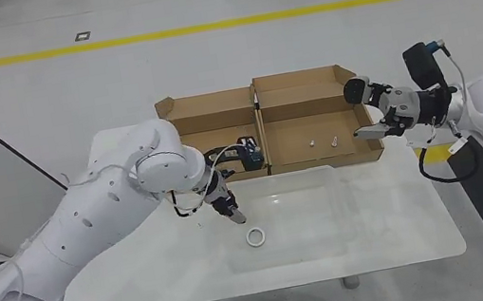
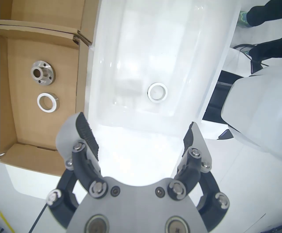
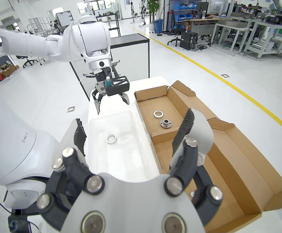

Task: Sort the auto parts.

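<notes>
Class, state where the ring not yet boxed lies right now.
The ring lies in the clear tray, in the top view just below the left pincer and in front of the box holding another ring and a flange.

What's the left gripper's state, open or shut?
Open. The left gripper has its fingers wide apart, nothing between them.

Silver ring (image 1: pixel 255 237), flat in white tray (image 1: pixel 322 172); matching ring (image 2: pixel 46 102) and flanged steel hub (image 2: pixel 42 72), flat, side by side without touching, in one cardboard box (image 2: pixel 13 123); two small pale parts (image 1: pixel 313 143) in adjoining box (image 1: pixel 311 105).
</notes>
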`<state>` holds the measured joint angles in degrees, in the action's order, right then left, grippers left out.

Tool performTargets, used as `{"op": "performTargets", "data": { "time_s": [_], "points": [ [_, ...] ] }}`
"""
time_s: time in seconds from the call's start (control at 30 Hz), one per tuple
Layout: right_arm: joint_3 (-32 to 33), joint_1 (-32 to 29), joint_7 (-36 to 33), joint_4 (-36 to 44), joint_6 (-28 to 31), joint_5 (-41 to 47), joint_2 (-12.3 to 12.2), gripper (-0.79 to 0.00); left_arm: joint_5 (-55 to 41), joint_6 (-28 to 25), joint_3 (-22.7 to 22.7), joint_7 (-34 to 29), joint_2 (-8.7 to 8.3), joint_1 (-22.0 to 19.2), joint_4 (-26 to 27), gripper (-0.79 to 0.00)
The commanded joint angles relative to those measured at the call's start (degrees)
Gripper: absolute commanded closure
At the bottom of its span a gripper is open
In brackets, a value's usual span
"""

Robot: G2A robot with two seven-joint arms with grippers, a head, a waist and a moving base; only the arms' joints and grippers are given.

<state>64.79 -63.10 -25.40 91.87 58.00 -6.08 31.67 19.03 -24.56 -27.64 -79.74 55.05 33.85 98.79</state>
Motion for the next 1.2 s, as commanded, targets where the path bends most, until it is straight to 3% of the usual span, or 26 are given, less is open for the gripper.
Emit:
{"op": "performTargets", "data": {
  "time_s": [0.0, 0.17, 0.3, 0.37, 0.57, 1.17],
  "points": [
    [0.0, 0.0, 0.0, 0.0, 0.0, 0.0, 0.0, -0.785, 0.2, -0.4, 1.7, 0.4, -0.10, -0.3, 0.3, -0.785],
    [0.0, 0.0, 0.0, 0.0, 0.0, 0.0, 0.0, -0.785, -0.7, -1.3, 6.1, 1.3, 0.29, -0.9, 0.0, -0.785],
    [0.0, 0.0, 0.0, 0.0, 0.0, 0.0, 0.0, -0.785, -1.4, -2.3, 7.1, 2.5, 1.06, -1.3, -2.4, -0.748],
    [0.0, 0.0, 0.0, 0.0, 0.0, 0.0, 0.0, -0.785, -1.4, -2.5, 7.5, 2.8, 1.61, -1.5, -3.1, -0.696],
    [0.0, 0.0, 0.0, 0.0, 0.0, 0.0, 0.0, -0.785, -2.1, -2.4, 9.1, 3.7, 3.55, -1.8, -4.5, -0.643],
    [0.0, 0.0, 0.0, 0.0, 0.0, 0.0, 0.0, -0.785, 2.6, -2.5, 13.8, 5.3, 8.46, -0.7, -11.8, -0.554]
  ]
}}
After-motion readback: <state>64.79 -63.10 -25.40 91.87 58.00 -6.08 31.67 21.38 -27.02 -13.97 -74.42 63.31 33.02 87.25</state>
